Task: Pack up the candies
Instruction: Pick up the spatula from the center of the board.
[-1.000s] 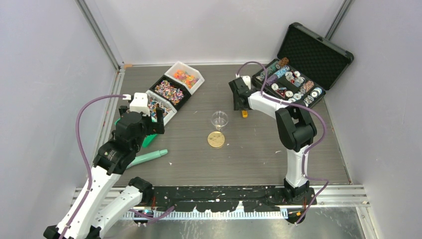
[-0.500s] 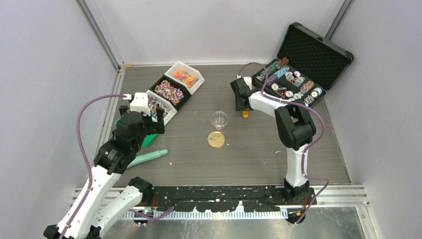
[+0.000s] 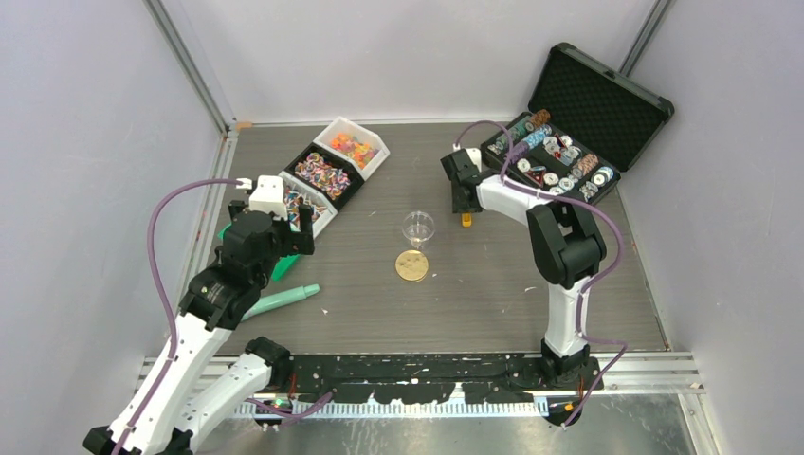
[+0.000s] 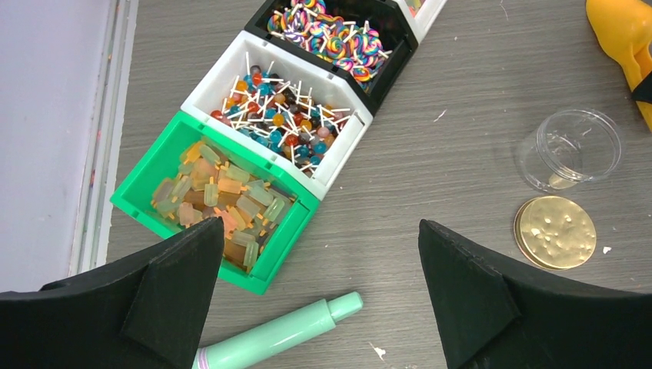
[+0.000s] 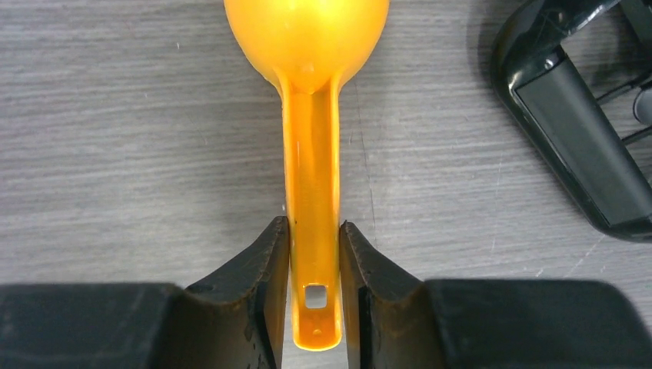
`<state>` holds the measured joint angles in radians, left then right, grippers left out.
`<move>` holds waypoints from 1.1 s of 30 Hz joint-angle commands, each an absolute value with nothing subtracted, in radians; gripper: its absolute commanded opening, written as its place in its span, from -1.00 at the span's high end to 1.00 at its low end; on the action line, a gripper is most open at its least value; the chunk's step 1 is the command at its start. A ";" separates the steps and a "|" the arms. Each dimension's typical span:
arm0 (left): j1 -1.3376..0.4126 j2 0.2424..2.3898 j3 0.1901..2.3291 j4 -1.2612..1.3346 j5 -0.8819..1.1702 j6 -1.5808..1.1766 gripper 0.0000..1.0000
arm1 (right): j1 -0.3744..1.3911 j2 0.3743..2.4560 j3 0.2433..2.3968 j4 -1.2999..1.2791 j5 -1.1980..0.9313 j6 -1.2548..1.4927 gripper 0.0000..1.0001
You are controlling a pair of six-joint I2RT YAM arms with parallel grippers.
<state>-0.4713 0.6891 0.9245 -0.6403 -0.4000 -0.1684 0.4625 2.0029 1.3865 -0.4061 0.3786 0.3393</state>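
The candies lie in bins at the back left: bright orange ones [image 3: 353, 148] in a white bin, striped ones [image 3: 320, 173] in a black bin, and golden-brown ones [image 4: 211, 192] in a green bin [image 4: 288, 231]. Small lollipops [image 4: 281, 108] fill the white bin between. My left gripper [image 4: 319, 296] is open and empty, above the table next to the green bin. My right gripper [image 5: 314, 234] is shut on the handle of the orange scoop [image 5: 311, 154], which lies flat on the table; it shows in the top view [image 3: 465, 218] too. A clear cup [image 3: 417, 226] stands mid-table.
A flat gold disc [image 3: 411, 265] lies just in front of the cup. A mint green pen [image 3: 281, 300] lies near the green bin. An open black case [image 3: 588, 104] of poker chips stands at the back right, its corner [image 5: 573, 131] near the scoop.
My right gripper has shifted slightly to the right at the scoop. The left arm has barely moved.
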 commanded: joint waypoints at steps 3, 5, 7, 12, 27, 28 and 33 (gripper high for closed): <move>-0.475 0.700 0.917 -0.589 -0.397 -0.152 -0.96 | 0.460 1.832 1.349 -0.426 0.326 0.356 0.81; -0.476 0.703 0.916 -0.586 -0.394 -0.153 -0.95 | 0.461 1.789 1.330 -0.433 0.304 0.368 0.84; -0.475 0.704 0.911 -0.580 -0.393 -0.160 -0.93 | 0.461 1.744 1.313 -0.442 0.273 0.380 0.87; -0.475 0.700 0.894 -0.533 -0.349 -0.241 -0.89 | 0.461 1.603 1.256 -0.448 0.154 0.424 0.94; -0.463 0.876 1.069 -0.486 0.012 -0.568 -0.80 | 0.461 1.216 0.957 0.040 -0.473 0.936 0.99; -0.454 0.878 1.070 -0.467 0.043 -0.596 -0.79 | 0.461 1.197 0.933 0.093 -0.492 0.980 0.99; -0.362 0.895 1.042 -0.340 0.228 -0.795 -0.73 | 0.464 1.120 0.873 0.231 -0.551 1.106 0.99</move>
